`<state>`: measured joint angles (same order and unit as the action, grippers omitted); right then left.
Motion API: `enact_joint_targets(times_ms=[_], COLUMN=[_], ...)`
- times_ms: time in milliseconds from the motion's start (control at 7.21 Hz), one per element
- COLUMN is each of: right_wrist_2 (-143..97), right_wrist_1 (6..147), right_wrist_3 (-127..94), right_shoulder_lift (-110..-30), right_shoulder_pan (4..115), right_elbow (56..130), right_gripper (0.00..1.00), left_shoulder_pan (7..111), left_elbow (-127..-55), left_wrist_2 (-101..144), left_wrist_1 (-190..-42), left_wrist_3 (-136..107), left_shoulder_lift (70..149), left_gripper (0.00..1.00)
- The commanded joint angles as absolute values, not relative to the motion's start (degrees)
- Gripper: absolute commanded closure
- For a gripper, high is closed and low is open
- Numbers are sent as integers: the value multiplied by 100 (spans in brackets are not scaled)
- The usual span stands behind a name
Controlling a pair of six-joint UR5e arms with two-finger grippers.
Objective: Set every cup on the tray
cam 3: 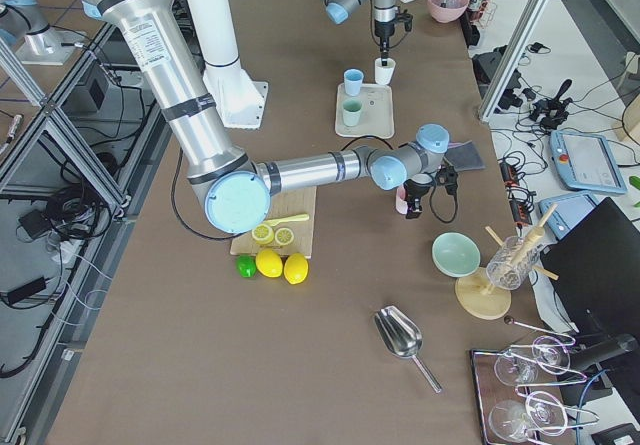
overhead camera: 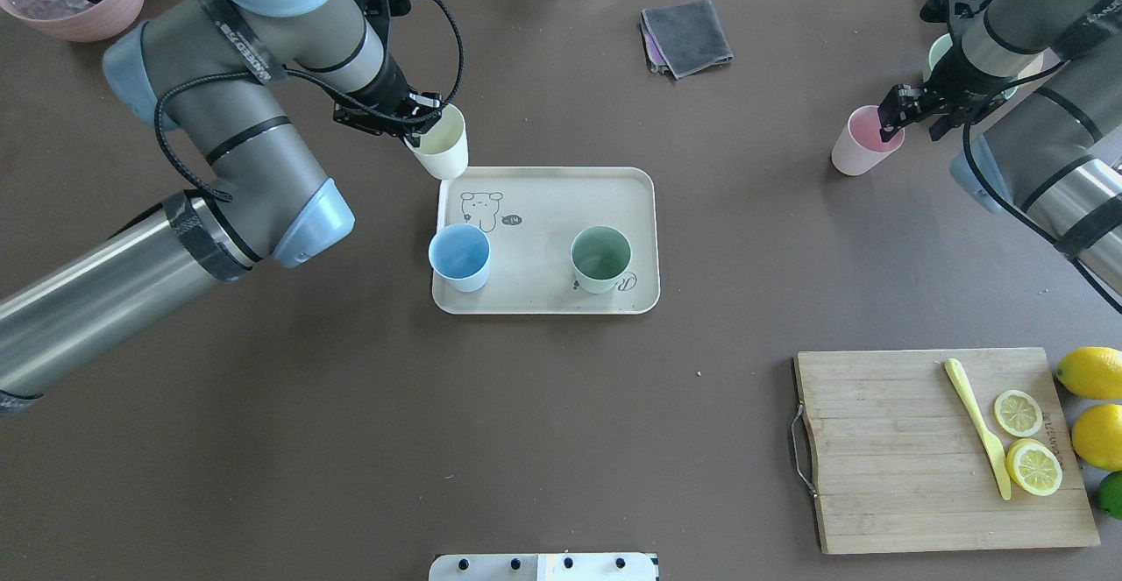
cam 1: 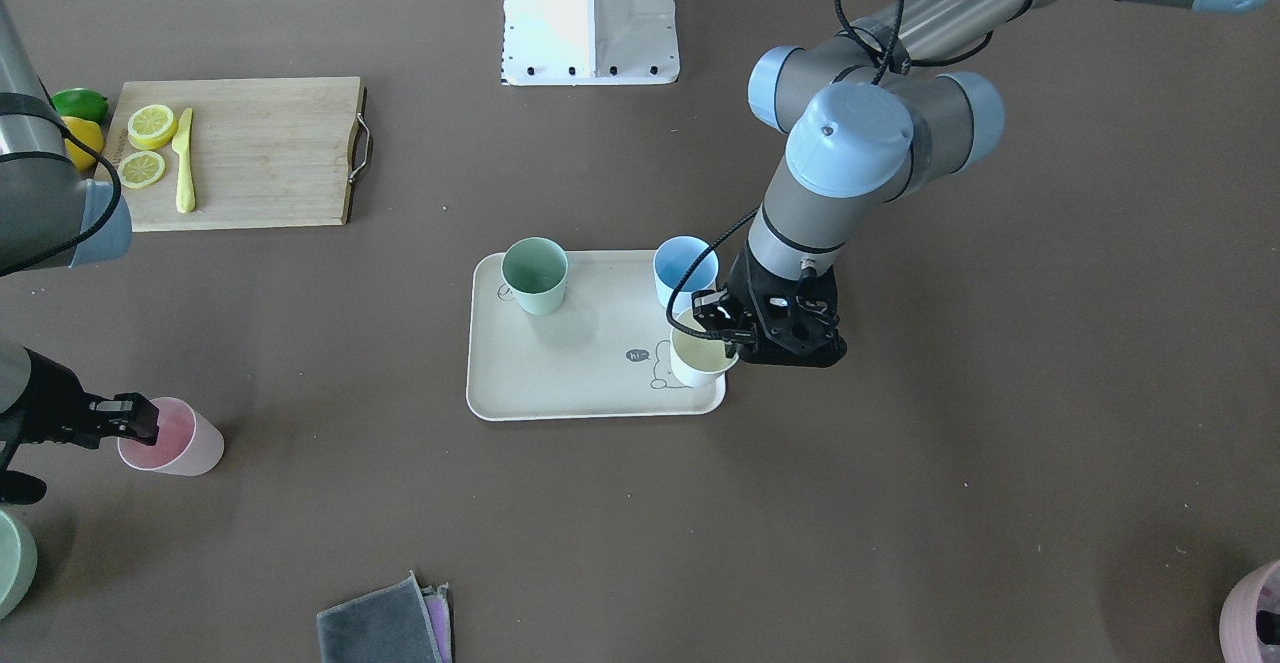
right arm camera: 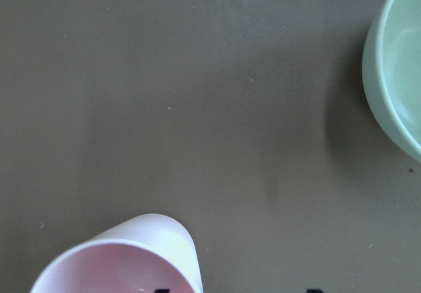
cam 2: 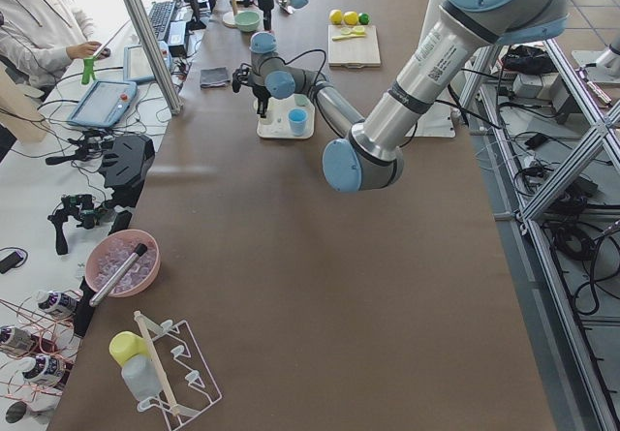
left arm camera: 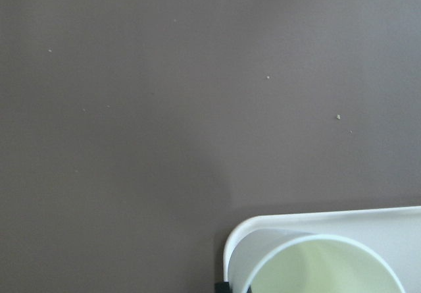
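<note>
Nearest me on the counter, a wooden cutting board carries a yellow knife and two lemon slices.

Beyond it, mid-counter, lies the beige tray. It bears a bear drawing and a speech bubble reading "hi" at its far-left corner. A script letter R shows just beside the green cup; the rest of that word I cannot read. The green cup and the blue cup stand upright on the tray's near half.

My left fingers are clamped on the rim of the cream cup over the tray's far-left corner; whether its base touches the tray I cannot tell.

Far right, well apart from the tray, my right fingers are spread astride the wall of the pink cup. A grey cloth lies farthest.
</note>
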<state>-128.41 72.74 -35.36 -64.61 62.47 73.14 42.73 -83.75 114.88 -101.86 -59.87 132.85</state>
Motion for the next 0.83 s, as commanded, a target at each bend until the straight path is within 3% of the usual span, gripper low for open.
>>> enact_joint_targets(times_ms=[0, 139, 277, 693], right_wrist_2=[-13076, -13400, -13516, -13230], right_wrist_1=[7268, 7356, 7348, 7321], right_wrist_3=[-3568, -3725, -4223, -6146], right_shoulder_lift=[-6425, -6164, -5900, -5232], right_shoulder_pan=[6223, 6214, 6127, 5119], right_elbow=[7409, 7496, 7567, 8068], right_gripper=[100, 100, 100, 100], left_shoulder_pan=[3790, 3701, 3735, 4978], left_elbow=[-8393, -8394, -8367, -8402], left_wrist_2=[11067, 10996, 10995, 11947], left_wrist_1=[-10213, -10213, -10222, -10161], left_wrist_3=[-6222, -6397, -6364, -5366], left_shoulder_lift=[13298, 13350, 13368, 13290], left_gripper=[100, 80, 3, 2])
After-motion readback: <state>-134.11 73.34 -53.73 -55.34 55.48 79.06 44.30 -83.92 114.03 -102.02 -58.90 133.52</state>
